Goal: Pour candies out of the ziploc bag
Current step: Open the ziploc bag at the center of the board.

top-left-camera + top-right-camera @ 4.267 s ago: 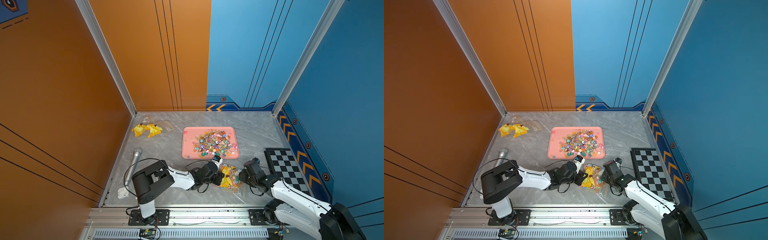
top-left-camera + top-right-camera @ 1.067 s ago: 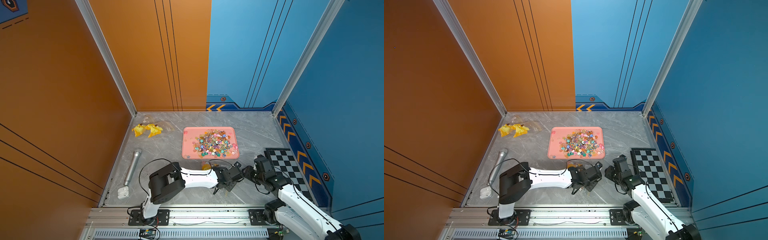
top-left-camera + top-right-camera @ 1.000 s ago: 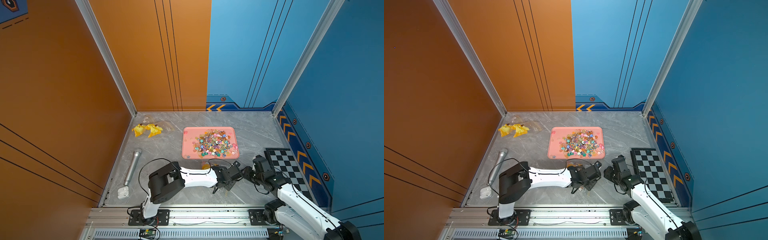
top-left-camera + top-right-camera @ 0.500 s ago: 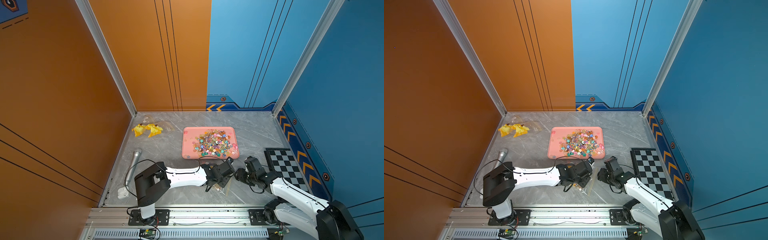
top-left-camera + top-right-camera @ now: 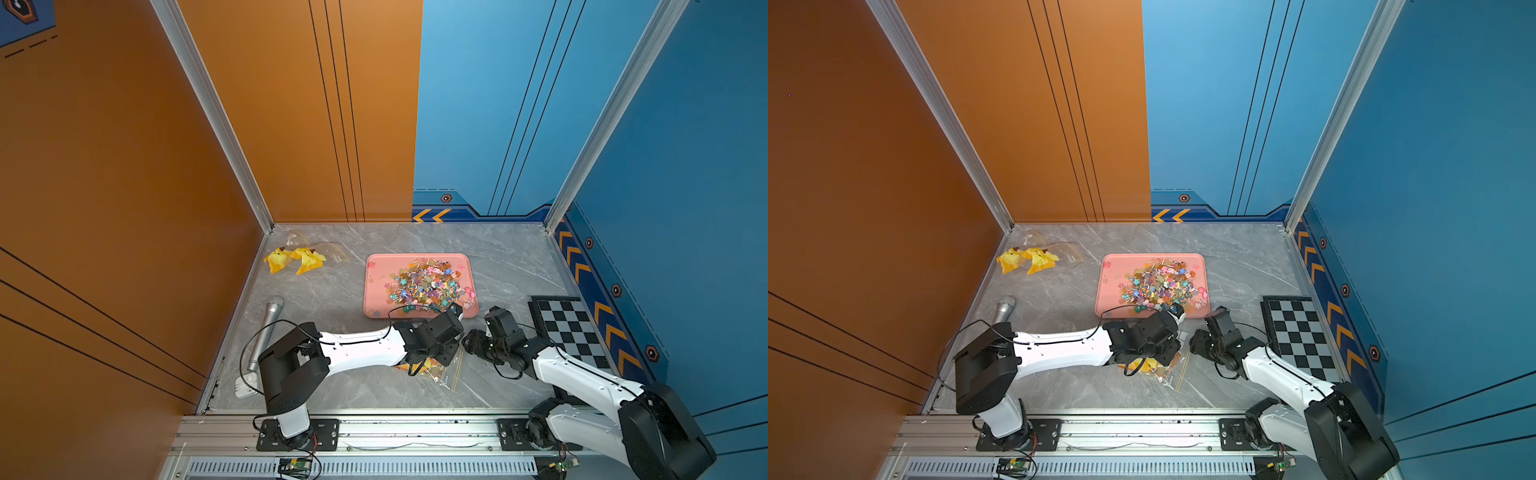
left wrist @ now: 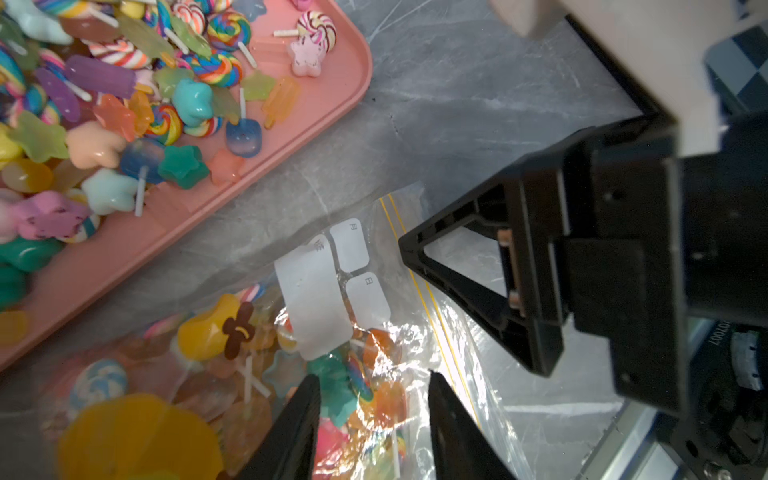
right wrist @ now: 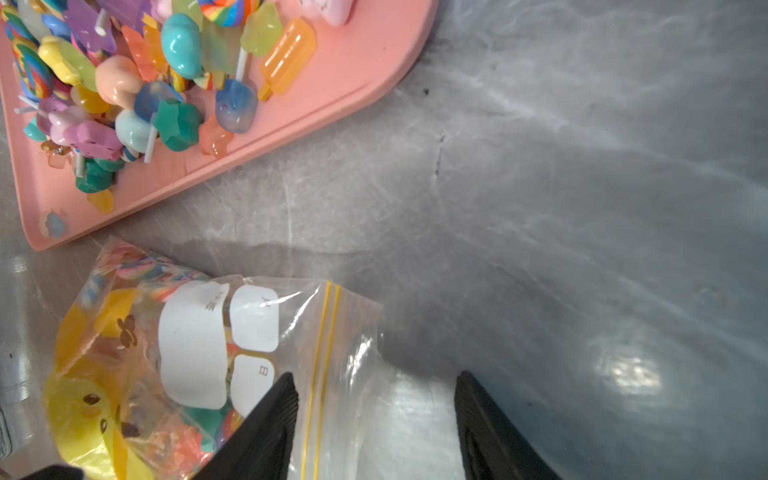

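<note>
**State change.** Both grippers have let go of the ziploc bag (image 5: 438,371). One second earlier they stood tip to tip; they still stand close together, with the bag lying loose beneath them.

**Left gripper** (image 6: 374,386). In the left wrist view the fingers are spread. Bag film and sweets show in the gap under them, and nothing is pinched.

**Right gripper** (image 7: 376,382). In the right wrist view the fingers are spread wide. One tip hangs over the zip strip (image 7: 322,365) at the bag's end and the other over bare table (image 7: 582,208). It holds nothing.

**Location of the task item.** In both top views the bag lies flat on the grey table at the lower centre of the frame. It sits just below the lower edge of the pink tray (image 5: 368,291) and partly under the left gripper. It contains candies (image 7: 208,419) and a yellow figure (image 7: 83,407). A large heap of sweets already lies on the tray.

**Meaning for the task.**
- This bag is not yet emptied.
- The frames do not show whether the zip strip is sealed or parted.
- The release reads as a reset before a fresh grasp, not as completion.
- The next grasp probably needs one gripper on the closed end, so that the mouth can tip toward the tray.
- The thin film may slip or crumple.
</note>
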